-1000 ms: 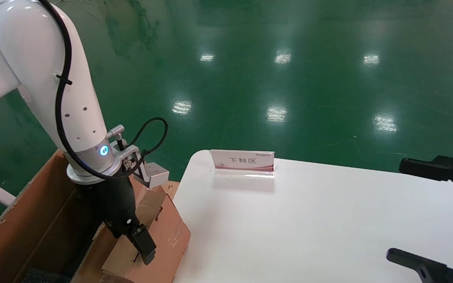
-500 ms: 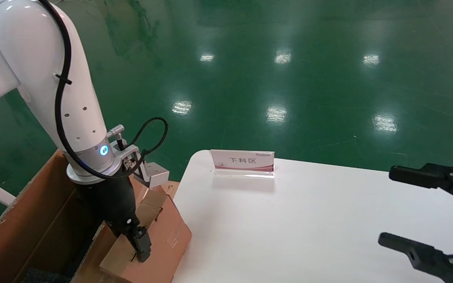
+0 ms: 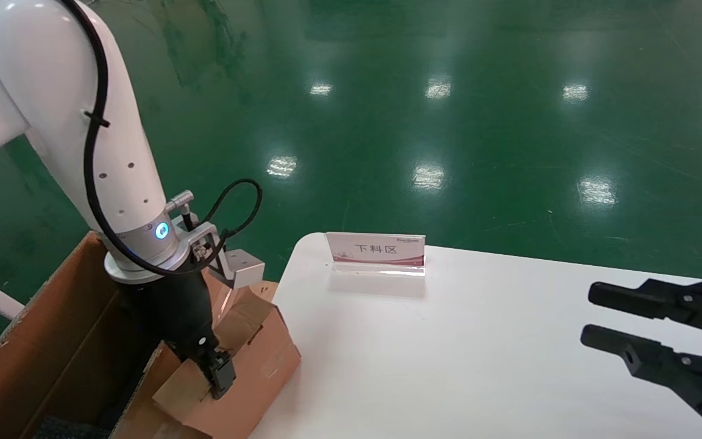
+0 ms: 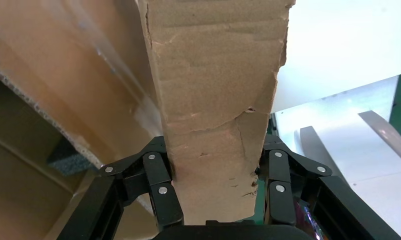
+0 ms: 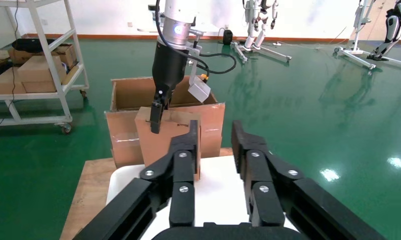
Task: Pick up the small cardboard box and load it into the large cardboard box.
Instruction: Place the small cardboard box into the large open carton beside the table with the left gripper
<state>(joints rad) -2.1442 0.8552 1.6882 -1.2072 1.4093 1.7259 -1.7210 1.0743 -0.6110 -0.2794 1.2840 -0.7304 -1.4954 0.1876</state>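
Note:
My left gripper [image 3: 220, 379] is shut on the small cardboard box [image 3: 253, 360], a reddish-brown box with a pale tape strip. It holds the box tilted at the table's left edge, beside the large cardboard box [image 3: 34, 341]. In the left wrist view the small box [image 4: 213, 90] fills the space between the fingers [image 4: 158, 185], with the carton's taped flap [image 4: 63, 75] and black foam [image 4: 68, 160] beside it. My right gripper [image 3: 595, 317] hovers empty over the table's right side, jaws a little apart. It also shows in the right wrist view [image 5: 214, 135], facing the small box [image 5: 163, 142] and carton [image 5: 133, 95].
A white table [image 3: 448, 366] carries a small sign stand [image 3: 376, 250] at its far edge. The green floor lies beyond. The right wrist view shows a shelf cart [image 5: 33, 65] with boxes to one side and a wooden board [image 5: 88, 195] under the table.
My right gripper has stayed nearly in place over the table and its fingers have come much closer together. My left gripper has shifted slightly with the small box, which has tilted a bit.

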